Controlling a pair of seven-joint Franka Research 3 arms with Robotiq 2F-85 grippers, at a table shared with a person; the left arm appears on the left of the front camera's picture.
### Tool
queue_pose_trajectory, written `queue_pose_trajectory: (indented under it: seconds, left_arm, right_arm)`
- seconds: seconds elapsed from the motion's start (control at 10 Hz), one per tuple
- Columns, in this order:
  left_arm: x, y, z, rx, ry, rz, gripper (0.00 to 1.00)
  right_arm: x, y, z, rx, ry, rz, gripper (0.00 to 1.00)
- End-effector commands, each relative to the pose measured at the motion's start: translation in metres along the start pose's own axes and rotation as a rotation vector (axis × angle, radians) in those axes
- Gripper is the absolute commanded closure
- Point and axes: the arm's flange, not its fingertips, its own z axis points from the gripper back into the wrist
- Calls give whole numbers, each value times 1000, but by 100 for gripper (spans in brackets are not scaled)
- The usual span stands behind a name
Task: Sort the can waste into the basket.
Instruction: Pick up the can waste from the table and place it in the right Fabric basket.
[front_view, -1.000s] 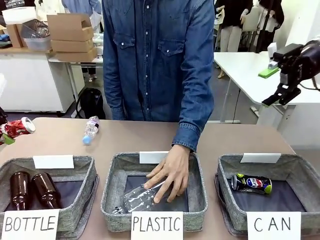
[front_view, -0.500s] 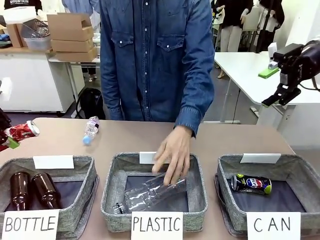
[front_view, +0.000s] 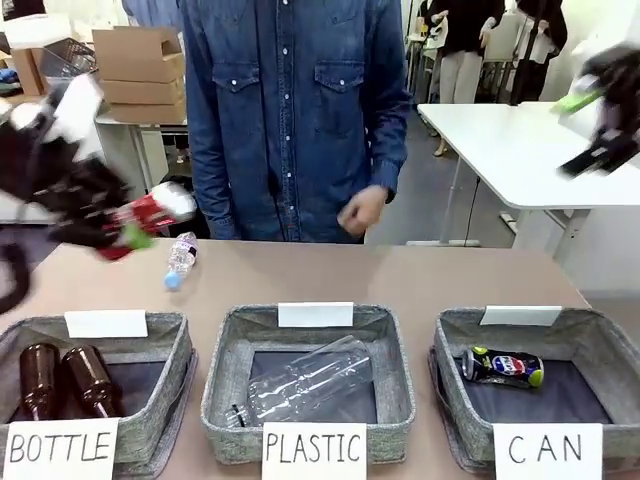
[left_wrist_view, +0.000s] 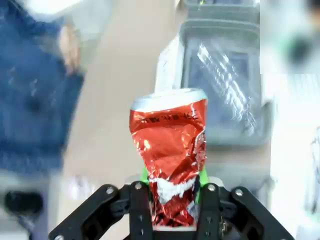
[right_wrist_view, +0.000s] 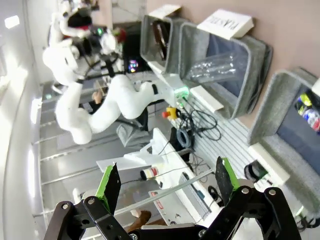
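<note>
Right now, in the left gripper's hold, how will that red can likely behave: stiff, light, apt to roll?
The red can is crumpled where the left gripper pinches it, so probably thin, light and easily crushed further. Its glossy skin may slip. Dented, it likely rolls little once dropped in the basket.

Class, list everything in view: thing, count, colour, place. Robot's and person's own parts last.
Fabric baskets: three, grey, row along the near edge, signed BOTTLE, PLASTIC, CAN.
Dented metal can: one, red, in the left gripper.
Metal can: one, dark blue, in the CAN basket.
Glass bottles: two, brown, in the BOTTLE basket.
Plastic bottles: two, clear; one in the PLASTIC basket, one on the table.
Person's hand: one, raised beyond the table.
Left gripper: shut on the red can.
Right gripper: open, raised at right.
</note>
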Motion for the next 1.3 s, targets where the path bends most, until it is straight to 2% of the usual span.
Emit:
queue_pose_trajectory:
  seconds: [0.0,0.1,0.3,0.4,0.5,0.6,0.7,0.8,1.0,1.2]
  left_arm:
    - [59,11,-78,-149,-305,-140,63]
    - [91,12,-115,-207,-317,-151,63]
    - [174,4,-195,-307,-333,-296,63]
    - [216,1,-234,-363,-327,-352,63]
    - [255,-1,-272,-334,-247,-410,63]
    - [288,1,-307,-340,-213,-443,63]
    - [311,9,-349,-301,-128,-451,63]
    - [324,16,-384,-337,-114,-415,63]
    - [335,8,-436,-428,-94,-403,63]
    - [337,4,-450,-442,-64,-412,63]
  right_arm:
    - [-46,30,64,-52,-92,-121,0]
    - [-71,26,97,-105,-237,-182,0]
    - [-125,-10,143,-64,-379,-209,0]
    - [-148,-30,152,-88,-436,-237,0]
    - [-170,-48,154,-152,-461,-255,0]
    - [-189,-67,150,-215,-411,-240,0]
    - [-199,-86,145,-205,-395,-216,0]
    - [-186,-55,169,-138,-440,-269,0]
    - [-186,-55,169,-138,-440,-269,0]
    - [-186,-55,169,-138,-440,-269,0]
